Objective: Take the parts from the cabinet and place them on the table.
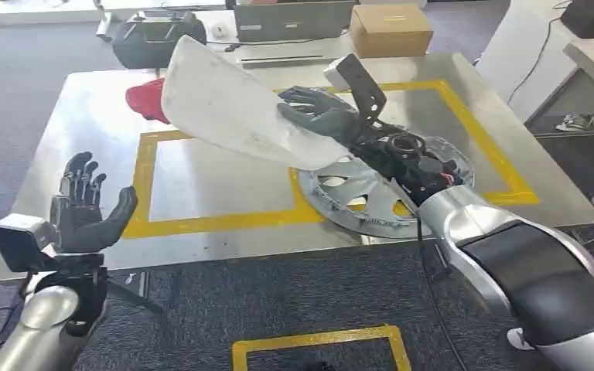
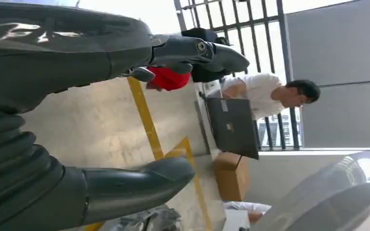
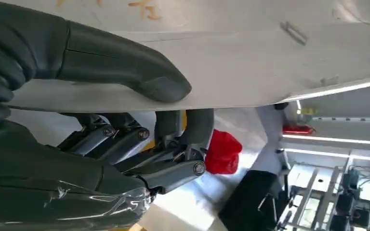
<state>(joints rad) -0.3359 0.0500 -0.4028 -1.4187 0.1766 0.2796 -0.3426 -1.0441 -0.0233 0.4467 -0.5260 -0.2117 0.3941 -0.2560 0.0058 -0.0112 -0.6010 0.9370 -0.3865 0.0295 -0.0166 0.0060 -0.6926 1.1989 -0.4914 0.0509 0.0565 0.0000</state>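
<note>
Holding the white panel (image 1: 232,108) by its near edge, right robot hand (image 1: 321,116) pinches; probably light, stiff, slippery. Left robot hand (image 1: 85,205) wide.

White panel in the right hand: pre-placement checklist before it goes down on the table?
1. Grip: right hand holds the large white curved plastic panel, thumb on one face, fingers on the other. Ok.
2. Panel height: held tilted above the metal table, not resting. Ok.
3. Drop zone: bare surface inside the yellow tape rectangle to the left; silver wheel cover sits under the right arm. Ok if aimed left.
4. Red part partly hidden behind the panel; clearance cannot tell.
5. Left hand open, at the table's near edge, out of the way. Ok.
</note>
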